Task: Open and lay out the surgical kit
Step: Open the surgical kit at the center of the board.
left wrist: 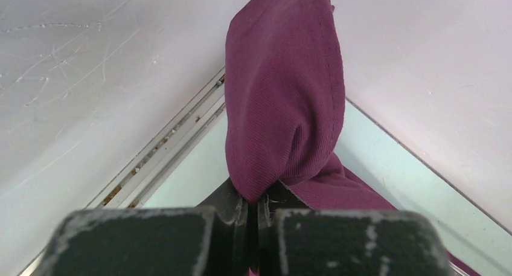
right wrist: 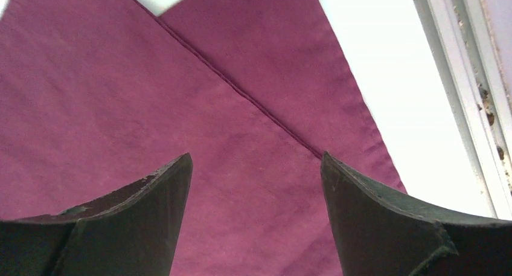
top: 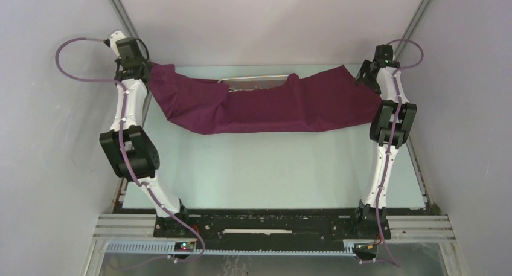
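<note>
Item: surgical kit, partly unwrapped. Principal component: maroon-purple cloth wrap (top: 265,110), spread as a long sagging band across the far part of the table (top: 265,173), reaching from one arm to the other. Secondary component: silver wire-mesh tray (top: 253,79), only its far rim showing above the cloth at mid-table, the rest covered. Instruments: none visible, presumably under the fabric. Left gripper (left wrist: 253,200): fingers clenched on a bunched fold of the wrap at its far-left end, the cloth standing up out of the pinch and trailing down toward the table. Right gripper (right wrist: 256,158): fingers spread wide and released, poised over the far-right end of the wrap, holding nothing; a stitched hem (right wrist: 241,95) runs diagonally beneath them and the cloth's edge lies near the table's right border. Handling notes, by judgement: the wrap is soft, light and limp, folds on itself readily and will not keep a shape, so it should be taken by a corner or along the hem, where a doubled layer gives the pads more to bite, and drawn out low and evenly to avoid dragging the tray. The tray looks rigid and light; its rim is the natural hold. Any steel instruments inside would be thin, slick and liable to slide if the cloth tugs the tray.
</note>
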Robot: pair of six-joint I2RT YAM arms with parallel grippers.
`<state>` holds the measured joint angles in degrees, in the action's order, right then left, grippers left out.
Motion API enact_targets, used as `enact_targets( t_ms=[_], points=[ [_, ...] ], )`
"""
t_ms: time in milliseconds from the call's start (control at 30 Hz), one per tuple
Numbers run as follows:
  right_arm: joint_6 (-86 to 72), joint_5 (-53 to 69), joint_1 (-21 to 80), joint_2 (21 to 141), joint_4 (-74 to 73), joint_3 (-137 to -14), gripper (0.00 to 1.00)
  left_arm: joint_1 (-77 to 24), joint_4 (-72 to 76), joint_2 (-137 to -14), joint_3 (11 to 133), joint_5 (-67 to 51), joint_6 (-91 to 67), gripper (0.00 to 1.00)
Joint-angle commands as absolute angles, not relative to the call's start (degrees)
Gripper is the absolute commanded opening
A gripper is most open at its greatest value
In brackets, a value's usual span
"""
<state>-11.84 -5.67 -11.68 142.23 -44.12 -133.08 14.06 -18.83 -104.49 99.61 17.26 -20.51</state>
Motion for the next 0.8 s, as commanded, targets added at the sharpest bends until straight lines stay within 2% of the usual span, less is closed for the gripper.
enact_targets(
  t_ms=[0,333,767],
  points=[
    [-10.92,-5.86,-12.46,138.71,-41.59,-128.53,0.87,15.04,-15.32,-100.81,98.53,17.29,-20.46,0.02],
    [-9.46,-4.86,-12.85,137.49,-39.12,-124.08,0.90,15.25,-14.87,-100.77,97.99,16.63,-20.79,0.02],
    [-9.11,-4.08,-15.43,138.29,-39.36,-124.76,0.87,15.72,-14.66,-101.14,98.09,15.93,-20.56,0.02]
  ],
)
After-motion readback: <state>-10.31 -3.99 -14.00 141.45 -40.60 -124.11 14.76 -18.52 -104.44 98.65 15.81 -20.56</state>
